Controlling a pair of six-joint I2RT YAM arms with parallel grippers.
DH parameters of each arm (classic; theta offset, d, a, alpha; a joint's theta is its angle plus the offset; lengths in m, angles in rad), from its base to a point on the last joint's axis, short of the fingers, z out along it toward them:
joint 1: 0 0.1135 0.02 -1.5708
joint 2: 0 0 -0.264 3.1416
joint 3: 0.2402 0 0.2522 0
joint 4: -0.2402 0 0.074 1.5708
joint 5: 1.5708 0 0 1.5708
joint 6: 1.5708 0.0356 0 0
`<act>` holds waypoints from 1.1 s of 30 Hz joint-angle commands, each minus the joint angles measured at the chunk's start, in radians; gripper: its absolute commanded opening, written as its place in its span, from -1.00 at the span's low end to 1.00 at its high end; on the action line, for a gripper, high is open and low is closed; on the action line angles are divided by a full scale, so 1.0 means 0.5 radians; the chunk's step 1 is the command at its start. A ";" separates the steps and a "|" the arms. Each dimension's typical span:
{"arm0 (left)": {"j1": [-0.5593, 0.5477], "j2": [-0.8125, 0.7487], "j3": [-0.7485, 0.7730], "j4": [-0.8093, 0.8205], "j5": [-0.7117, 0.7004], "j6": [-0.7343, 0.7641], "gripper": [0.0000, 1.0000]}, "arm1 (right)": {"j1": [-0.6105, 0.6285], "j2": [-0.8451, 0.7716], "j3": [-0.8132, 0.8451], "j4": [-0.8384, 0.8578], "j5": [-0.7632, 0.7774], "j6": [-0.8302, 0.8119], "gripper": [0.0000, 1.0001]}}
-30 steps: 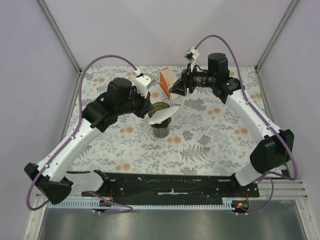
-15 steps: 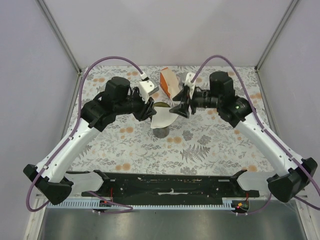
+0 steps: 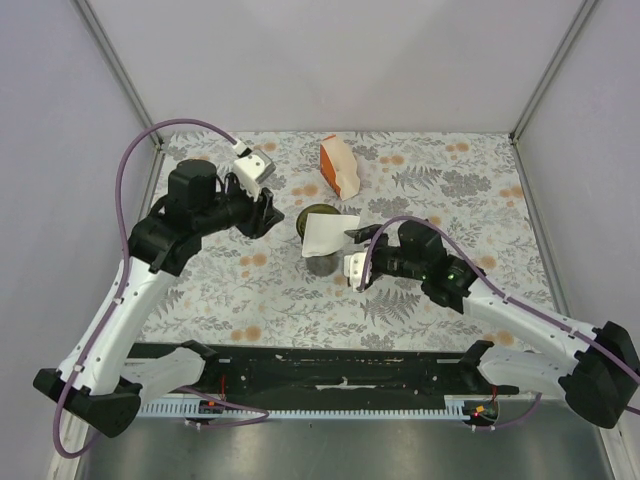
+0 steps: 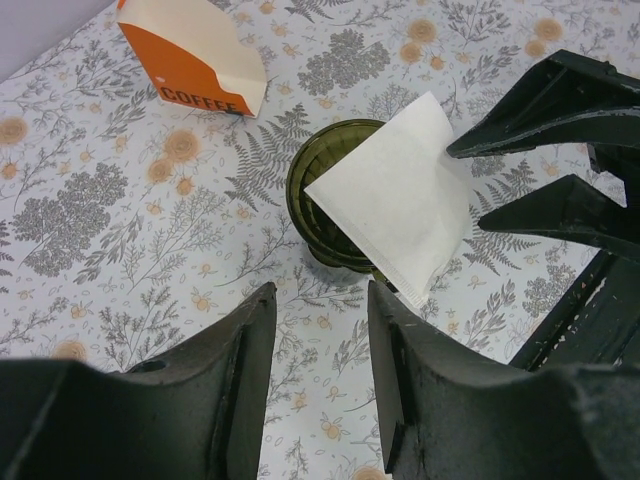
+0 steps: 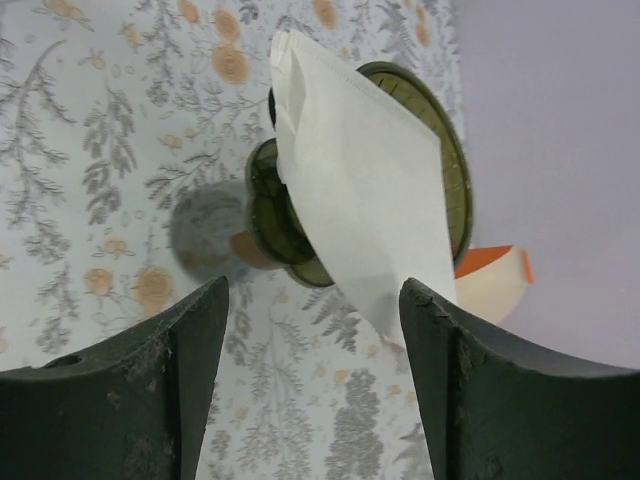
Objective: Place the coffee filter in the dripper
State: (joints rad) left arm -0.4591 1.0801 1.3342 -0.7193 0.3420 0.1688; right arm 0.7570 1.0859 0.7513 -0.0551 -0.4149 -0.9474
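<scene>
Around the middle of the table (image 3: 260, 290) stands the dripper (image 3: 316, 214) on its grey cup base (image 5: 205, 235). The coffee filter (image 3: 328, 235) lies across its mouth. One part dips into the funnel, and the rest leans over the rim on the right-arm side, still mostly flat rather than opened into a cone.

The left gripper (image 3: 268, 212) hangs just off the dripper towards the left edge, jaws apart and holding nothing. The right gripper (image 3: 362, 238) sits low and near on the other side, fingers pointing at the paper. It is spread wide and empty too, and its wrist view shows the filter reaching right up to one fingertip. The orange-and-cream pack (image 3: 338, 165) rests near the far edge, well apart from both.

I'd say the placing step is at its tail end: the paper has been let go onto the dripper but doesn't look properly seated. The next move probably calls for a gentle nudge or press from one gripper, to tip the overhanging part inward so the cone settles in the ribbed funnel. The paper is light and could slide off the rim or fold.

A second ago the left gripper was pinching the filter right over the dripper, while the right one was up by the pack near the far edge. Half a second ago both crowded the dripper. Since then the left gripper has released and pulled back, and the right arm has swung down towards the near edge.
</scene>
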 commanded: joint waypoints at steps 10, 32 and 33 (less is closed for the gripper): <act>0.056 -0.108 -0.067 0.150 0.092 -0.098 -0.04 | 0.170 0.169 0.025 0.479 0.363 -0.526 0.09; 0.056 -0.132 -0.052 0.147 0.362 -0.077 -0.11 | 0.192 0.108 0.396 0.147 0.314 -0.008 -1.00; 0.059 -0.129 -0.009 0.114 0.386 -0.034 -0.12 | 0.189 0.108 0.439 0.141 0.326 0.053 -1.00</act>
State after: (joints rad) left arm -0.4335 1.0435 1.2976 -0.6773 0.4583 0.1360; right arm 0.8474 1.1419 0.8700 0.0139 -0.2600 -1.0389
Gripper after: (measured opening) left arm 0.450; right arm 0.007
